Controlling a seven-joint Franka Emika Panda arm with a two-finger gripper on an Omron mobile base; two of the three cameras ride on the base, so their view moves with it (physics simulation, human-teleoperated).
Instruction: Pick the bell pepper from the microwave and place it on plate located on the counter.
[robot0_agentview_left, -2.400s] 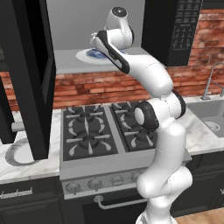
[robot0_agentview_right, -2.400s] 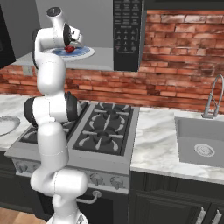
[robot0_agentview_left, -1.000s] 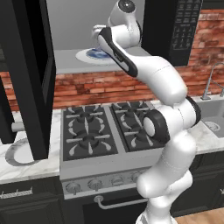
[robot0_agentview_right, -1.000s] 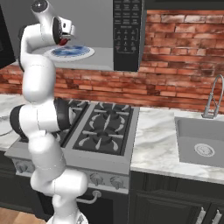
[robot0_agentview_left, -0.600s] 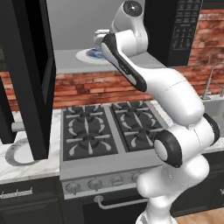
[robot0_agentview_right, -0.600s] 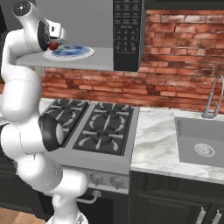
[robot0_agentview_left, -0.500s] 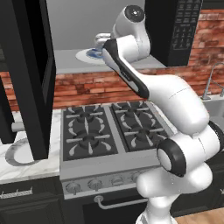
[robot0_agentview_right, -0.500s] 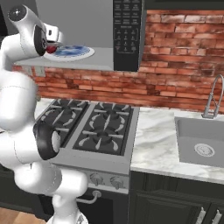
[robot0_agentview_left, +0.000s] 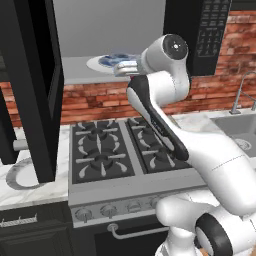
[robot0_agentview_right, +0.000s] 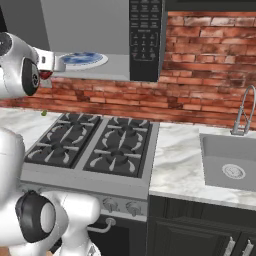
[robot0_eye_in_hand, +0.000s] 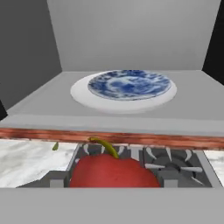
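The bell pepper (robot0_eye_in_hand: 113, 171) sits at six o'clock in the hand view, glossy red with a curved green-yellow stem rising toward twelve, hard against the lower edge where the fingers would be; the fingers are clenched on it, holding it out in front of the microwave (robot0_eye_in_hand: 131, 39) rather than inside the cavity. Beyond it, toward twelve o'clock, a white plate with a blue patterned centre (robot0_eye_in_hand: 124, 89) lies flat on the light grey cavity floor. Below the cavity's front lip a strip of red brick runs across, and beneath that the black burner grates of the stove (robot0_eye_in_hand: 179, 166) show at four o'clock, with white marble table (robot0_eye_in_hand: 30, 157) at eight o'clock. In the left base view the arm reaches up to the cavity mouth, its hand near the patterned plate (robot0_agentview_left: 114, 61), and the tall black microwave door (robot0_agentview_left: 35, 85) hangs open at nine o'clock. The plain grey-rimmed plate (robot0_agentview_left: 22, 176) lies on the table at eight o'clock, partly behind that door and just beside the stove (robot0_agentview_left: 120, 150). In the right base view a sliver of red pepper (robot0_agentview_right: 46, 74) shows beside the wrist at ten o'clock, and a sink (robot0_agentview_right: 232, 162) lies at three o'clock.
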